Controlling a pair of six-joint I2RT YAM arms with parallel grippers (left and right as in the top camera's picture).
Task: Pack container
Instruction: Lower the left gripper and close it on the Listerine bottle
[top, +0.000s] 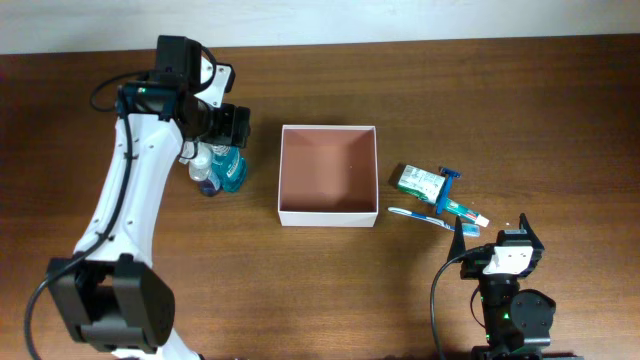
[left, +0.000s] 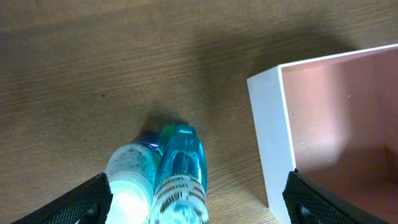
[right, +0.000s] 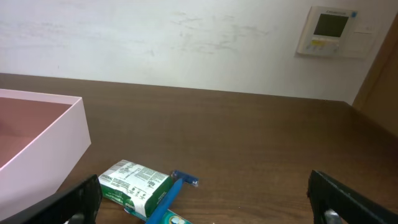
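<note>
Wooden table (top: 500, 90) bears the container (top: 328, 213) right of left end effector (top: 224, 142).

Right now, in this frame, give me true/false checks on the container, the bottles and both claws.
The container holds nothing: true.
The mouthwash bottle is inside it: false; it is on the table to its left, beside a white-capped bottle.
The left claw is shut on that bottle: false; it hangs open over both bottles.
The green box lies right of the container: true.
The right claw is open and empty: true.
</note>
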